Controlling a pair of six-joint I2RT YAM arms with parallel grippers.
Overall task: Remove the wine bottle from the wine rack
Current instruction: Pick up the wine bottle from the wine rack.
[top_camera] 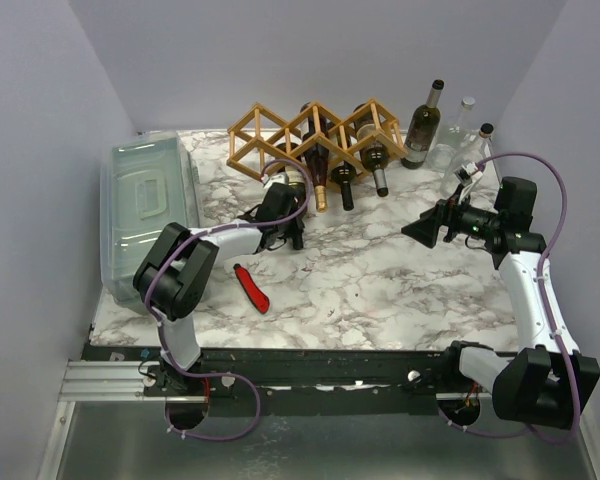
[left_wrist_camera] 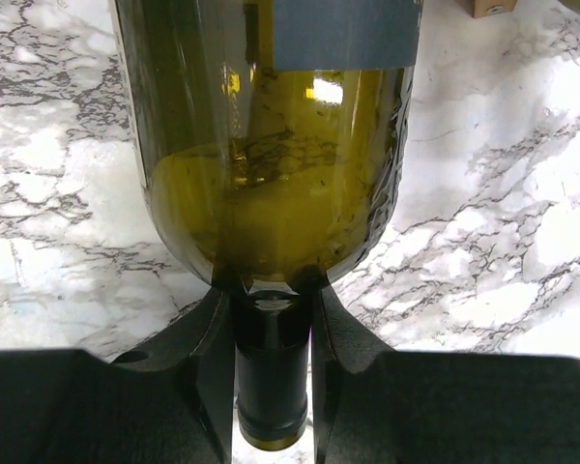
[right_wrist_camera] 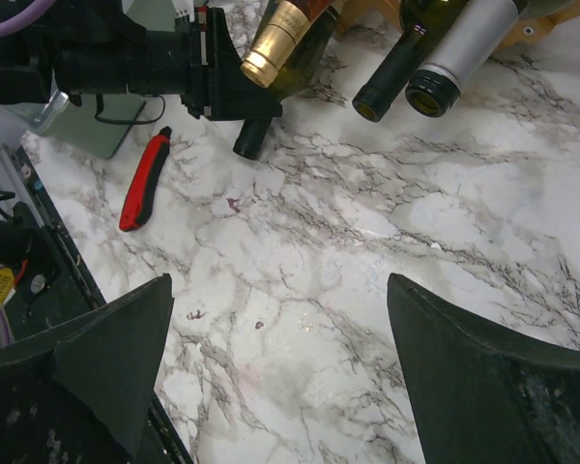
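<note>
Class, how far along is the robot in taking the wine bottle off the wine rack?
Done: the left hand is shut on the neck of the green wine bottle. In hand: the pull, since the bottle's body seems to reach back into the wine rack. Left: drawing it fully clear. The right hand hangs open, apart.

Robot lab booth: plain walls (top_camera: pixel 42 110), aluminium rail (top_camera: pixel 105 381)

Pale lavender walls (top_camera: pixel 40 80) enclose white grey-veined marble tabletop (top_camera: pixel 380 290); even light.
</note>
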